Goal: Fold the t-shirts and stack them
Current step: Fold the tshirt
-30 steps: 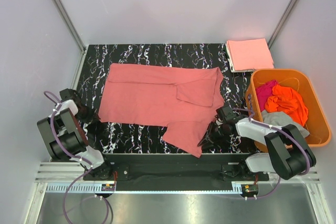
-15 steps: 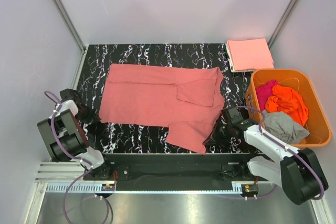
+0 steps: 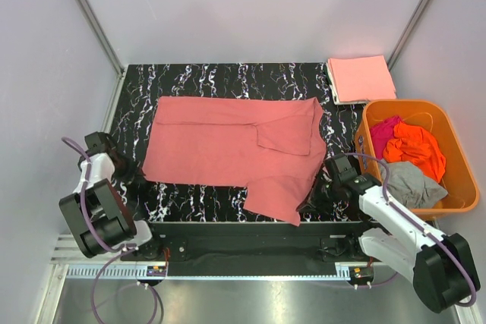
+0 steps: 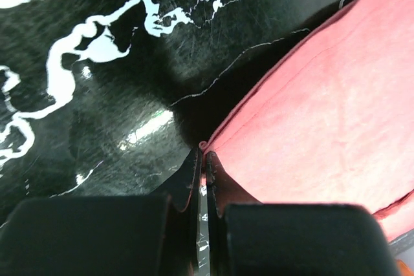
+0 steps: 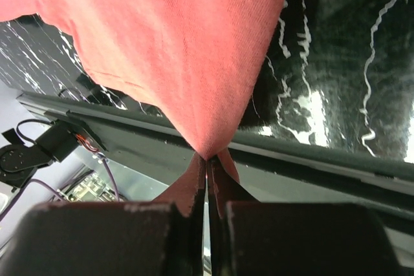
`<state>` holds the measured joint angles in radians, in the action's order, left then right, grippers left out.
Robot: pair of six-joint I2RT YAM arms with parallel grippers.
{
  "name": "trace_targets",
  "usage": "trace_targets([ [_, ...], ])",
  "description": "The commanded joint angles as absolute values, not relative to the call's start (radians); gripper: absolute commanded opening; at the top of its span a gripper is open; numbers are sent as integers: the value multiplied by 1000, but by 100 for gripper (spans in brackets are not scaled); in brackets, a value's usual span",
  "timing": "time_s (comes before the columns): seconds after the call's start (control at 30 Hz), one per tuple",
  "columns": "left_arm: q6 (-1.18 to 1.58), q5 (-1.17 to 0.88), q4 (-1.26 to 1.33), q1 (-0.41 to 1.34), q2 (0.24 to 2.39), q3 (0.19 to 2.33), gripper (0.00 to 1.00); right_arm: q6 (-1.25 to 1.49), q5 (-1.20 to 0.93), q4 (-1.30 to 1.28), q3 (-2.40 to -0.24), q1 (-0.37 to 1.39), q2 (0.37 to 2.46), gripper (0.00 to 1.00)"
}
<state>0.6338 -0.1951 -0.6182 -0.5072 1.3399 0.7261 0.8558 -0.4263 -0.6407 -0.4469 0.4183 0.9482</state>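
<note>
A salmon-pink t-shirt [image 3: 228, 146] lies spread on the black marbled table, its right part folded over. My left gripper [image 3: 137, 174] is shut on the shirt's near-left corner [image 4: 206, 145], low at the table. My right gripper [image 3: 313, 201] is shut on a near-right point of the same shirt [image 5: 208, 153], and the cloth [image 5: 174, 43] pulls into a taut cone just above the table's front edge. A folded peach-pink t-shirt [image 3: 361, 78] lies at the back right. Bright orange [image 3: 414, 149], magenta [image 3: 383, 128] and grey [image 3: 408, 181] t-shirts sit bunched in the basket.
A rigid orange plastic basket [image 3: 456, 142] stands at the right edge of the table. The table's front rail [image 3: 250, 229] and cables lie below my right gripper. Grey walls enclose the back and sides.
My right gripper has closed on the shirt's near-right flap. The left arm has shifted a little with the shirt's corner in its grip.
</note>
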Motion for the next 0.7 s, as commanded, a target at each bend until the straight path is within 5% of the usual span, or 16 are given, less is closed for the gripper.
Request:
trace_targets([
  [0.0,618,-155,-644,-509,1264,724,0,835,-417,-724,-485,423,913,0],
  [0.4,597,-144,-680,-508,1169,712,0,819,-411,-830,-594,425,876,0],
  [0.67,615,-152,-669,-463,1218,793,0,710,-302,-885,-845,414,1078,0],
])
